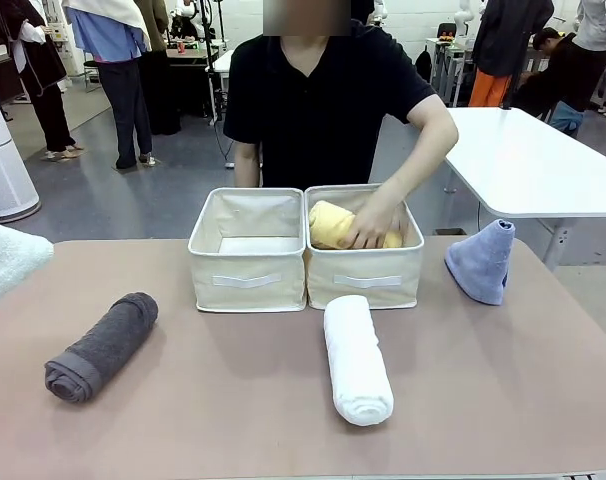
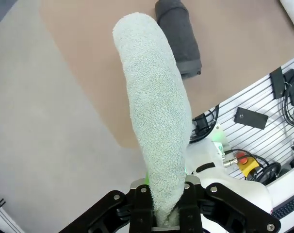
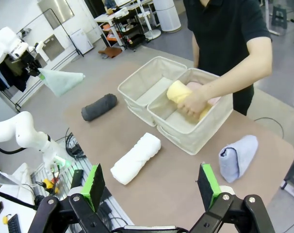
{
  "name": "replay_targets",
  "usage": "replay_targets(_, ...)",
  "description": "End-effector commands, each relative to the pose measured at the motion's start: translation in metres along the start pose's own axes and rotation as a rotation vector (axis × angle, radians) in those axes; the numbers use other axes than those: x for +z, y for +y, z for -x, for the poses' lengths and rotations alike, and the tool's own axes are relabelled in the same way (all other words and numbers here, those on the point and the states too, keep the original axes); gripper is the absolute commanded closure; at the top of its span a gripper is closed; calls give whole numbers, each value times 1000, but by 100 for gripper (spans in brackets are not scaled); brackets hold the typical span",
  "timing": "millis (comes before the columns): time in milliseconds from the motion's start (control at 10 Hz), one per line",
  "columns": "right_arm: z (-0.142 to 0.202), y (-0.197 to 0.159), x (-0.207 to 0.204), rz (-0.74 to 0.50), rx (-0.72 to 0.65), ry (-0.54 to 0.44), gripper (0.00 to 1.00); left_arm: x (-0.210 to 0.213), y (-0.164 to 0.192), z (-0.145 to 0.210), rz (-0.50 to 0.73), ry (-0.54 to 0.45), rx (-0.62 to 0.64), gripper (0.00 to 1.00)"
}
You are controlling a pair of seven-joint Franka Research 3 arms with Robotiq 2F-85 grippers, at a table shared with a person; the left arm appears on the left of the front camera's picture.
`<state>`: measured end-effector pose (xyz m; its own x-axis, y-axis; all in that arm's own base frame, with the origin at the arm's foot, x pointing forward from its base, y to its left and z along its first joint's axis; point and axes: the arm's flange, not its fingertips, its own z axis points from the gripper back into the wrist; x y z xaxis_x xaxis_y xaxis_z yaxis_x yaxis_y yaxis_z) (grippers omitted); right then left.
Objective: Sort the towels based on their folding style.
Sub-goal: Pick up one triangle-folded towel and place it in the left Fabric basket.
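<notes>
My left gripper (image 2: 166, 216) is shut on the narrow end of a pale mint-blue cone towel (image 2: 154, 111), held in the air off the table's left side; the same towel (image 1: 5, 262) blurs in at the picture's left edge. A dark grey roll (image 1: 101, 346) lies front left. A white roll (image 1: 356, 358) lies in front of the bins. The lavender-blue cone (image 1: 481, 261) stands at the right. A person's hand (image 1: 371, 222) presses a yellow roll (image 1: 331, 225) into the right bin, beside a pink towel (image 3: 213, 100). My right gripper (image 3: 151, 187) hovers open above the table's near edge.
Two beige fabric bins stand side by side mid-table: the left bin (image 1: 245, 283) holds nothing, the right bin (image 1: 367, 283) holds the yellow and pink towels. The person leans over from the far side. A slatted panel with cables (image 2: 273, 116) lies below the left gripper.
</notes>
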<state>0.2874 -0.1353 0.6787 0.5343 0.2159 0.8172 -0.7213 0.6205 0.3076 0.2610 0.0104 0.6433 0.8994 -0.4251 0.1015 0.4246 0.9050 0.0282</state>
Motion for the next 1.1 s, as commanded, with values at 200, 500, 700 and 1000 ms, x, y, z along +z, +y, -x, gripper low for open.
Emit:
replay_targets(200, 1, 0, -1, 12, -5, 17, 0, 37, -14, -71, 24, -74, -69, 84)
replay_targets(500, 1, 0, -1, 12, -5, 17, 0, 61, -62, -156, -51, -44, -324, 84)
replay_targets(700, 1, 0, -1, 12, -5, 17, 0, 52, -97, -209, -11, 13, -582, 84)
replay_targets(1000, 1, 0, -1, 12, -5, 17, 0, 34, -113, -241, 10, -7, -692, 84)
